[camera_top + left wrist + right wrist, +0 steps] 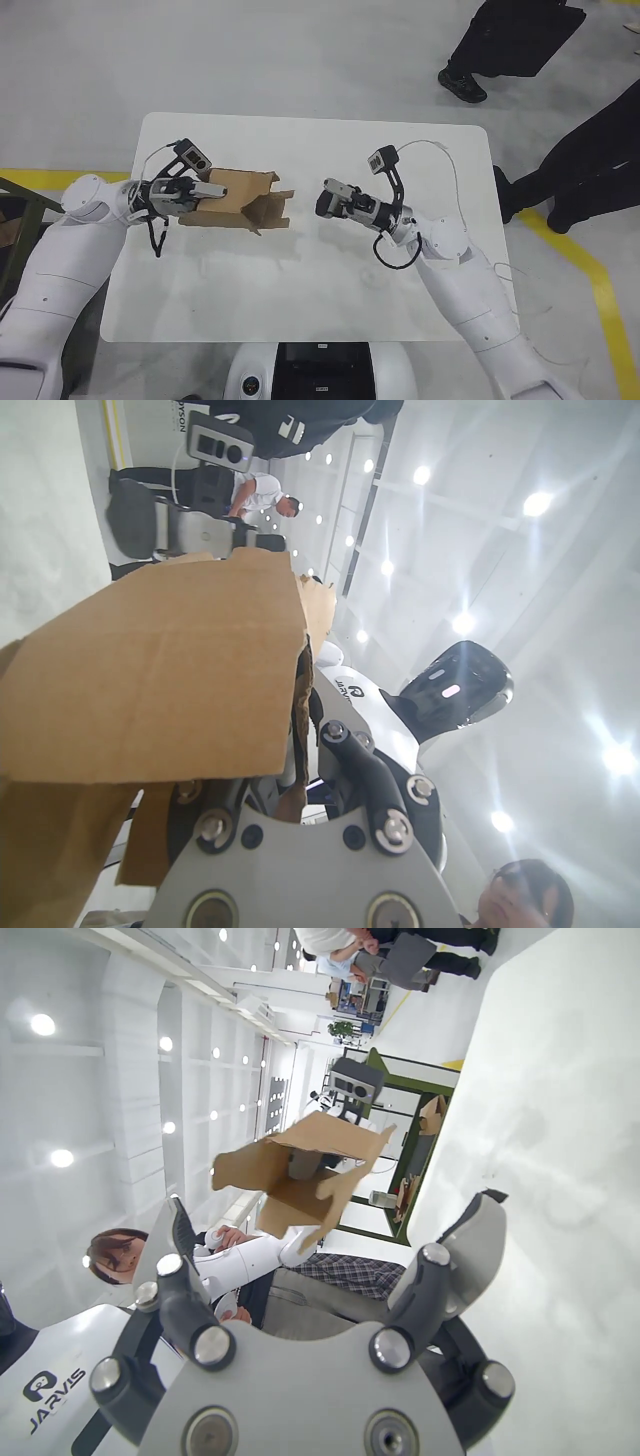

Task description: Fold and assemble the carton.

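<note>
Over the left half of the table [300, 290]: your left gripper [200, 190] holds the carton [240, 198], and your right gripper [325, 197] is free.
Your left claw is clamped on the carton's end nearest the table's left edge, with brown cardboard pinched between its fingers. The carton lies lengthwise along the table, roughly midway between the far and near edges, and in the right wrist view it looks lifted off the surface. Its open end faces the table's middle. The flaps [278, 208] there are unfolded and splayed outward, so you can see into the hollow body. Your right claw sits near the table's centre, pointed at that open end but apart from it. Its fingers [477, 1233] are spread wide and grip nothing.
</note>
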